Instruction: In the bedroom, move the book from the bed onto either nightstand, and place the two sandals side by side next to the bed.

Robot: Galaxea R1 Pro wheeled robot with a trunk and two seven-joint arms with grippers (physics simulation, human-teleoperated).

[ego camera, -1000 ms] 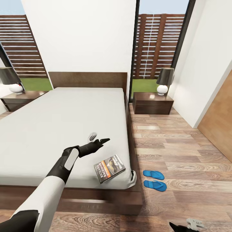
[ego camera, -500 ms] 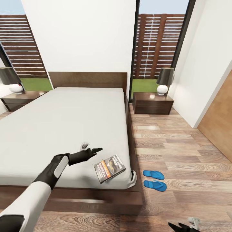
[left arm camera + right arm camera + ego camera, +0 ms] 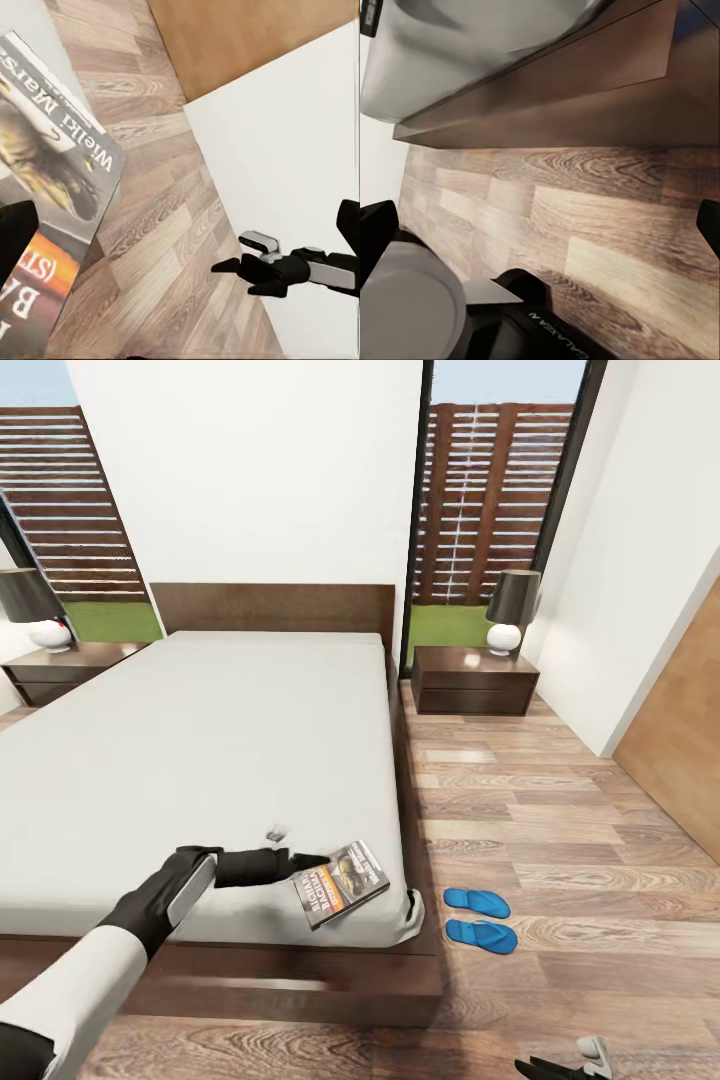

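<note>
One reach nearly done: left gripper [image 3: 303,858] lowered since a second ago, now touching the book [image 3: 341,883].
Jaws spread wide, holding nothing; ready for closing on its edge.

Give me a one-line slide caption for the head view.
Left gripper reaching the book at the bed's corner.

1. The head camera stands high at the foot of the bed [image 3: 200,740], looking forward and down toward the headboard and windows, taking in both nightstands and the floor [image 3: 560,830] to the right.
2. The left wrist camera sits very close over the book [image 3: 52,187] at the mattress edge, facing across the floor toward the white wall.
3. The right wrist camera hangs low, close to the floor, facing the bed's wooden frame [image 3: 585,97].
4. All three views share the plank floor beside the bed.
</note>
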